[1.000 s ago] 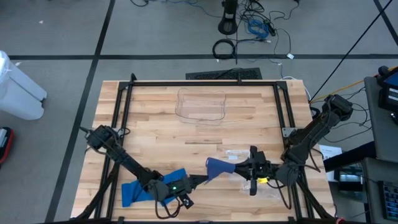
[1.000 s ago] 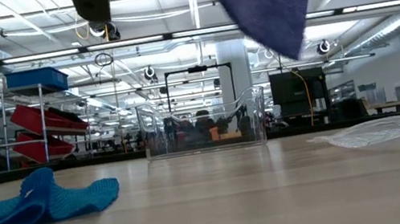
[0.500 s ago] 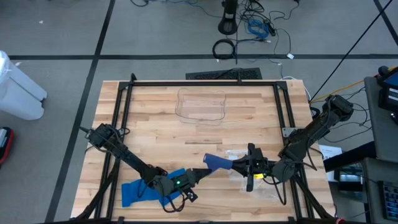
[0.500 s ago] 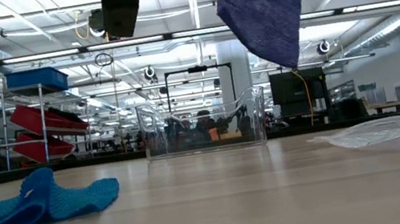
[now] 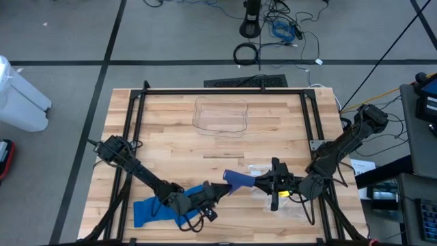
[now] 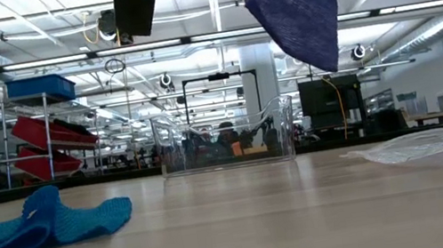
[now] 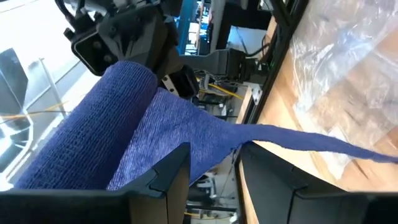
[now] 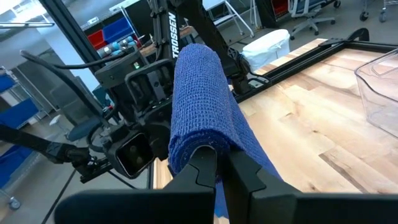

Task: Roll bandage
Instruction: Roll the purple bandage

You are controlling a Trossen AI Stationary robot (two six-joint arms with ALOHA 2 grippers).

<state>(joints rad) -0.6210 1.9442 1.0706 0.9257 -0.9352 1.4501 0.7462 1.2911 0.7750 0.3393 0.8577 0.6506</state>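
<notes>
Bandage roll lies left-right (tail hanging) | right fingers pinch it | left fingers spread beside

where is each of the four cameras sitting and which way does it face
High: above the table, looking straight down; both arms show.
Low: at tabletop height, looking level past the clear tray; the dark blue bandage hangs from above.
Left wrist: looks past the open left pincer at the bandage.
Right wrist: looks past the right pincer, shut on the bandage.
All four share the bandage.
</notes>
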